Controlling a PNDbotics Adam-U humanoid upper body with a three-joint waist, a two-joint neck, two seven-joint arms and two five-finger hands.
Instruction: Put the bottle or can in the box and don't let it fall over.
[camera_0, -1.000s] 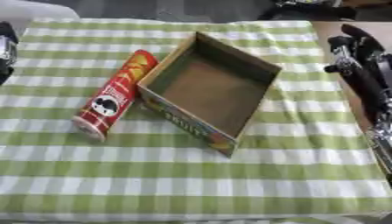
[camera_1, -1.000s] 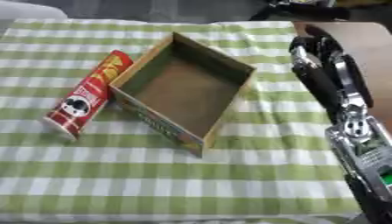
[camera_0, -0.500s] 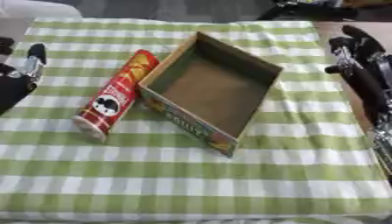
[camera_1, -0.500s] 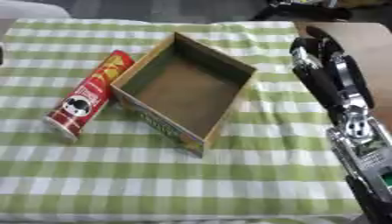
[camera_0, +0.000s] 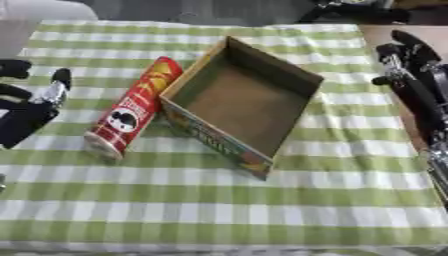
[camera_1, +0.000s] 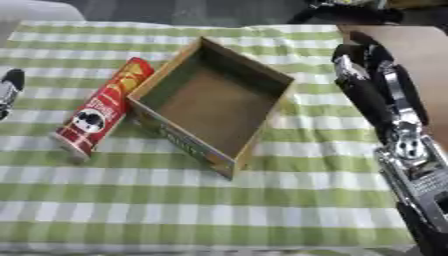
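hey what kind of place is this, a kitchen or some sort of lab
Probably a robot test or demo table, not a kitchen: a green checked tablecloth carrying just a red chip can on its side and an empty cardboard box, with robot hands at both edges.

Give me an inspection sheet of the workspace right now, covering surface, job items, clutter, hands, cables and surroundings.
Surface: table under a green and white checked cloth, lying flat.
Job's things: red can lying on its side against the left wall of the box; the open cardboard box is empty.
Clutter: nothing seen.
Hands: left hand at the left edge, fingers relaxed, holding nothing, apart from the can. Right hand at the right edge, fingers straight, holding nothing.
Cables: nothing seen.
Surroundings: dark shapes beyond the far edge, too unclear to name.
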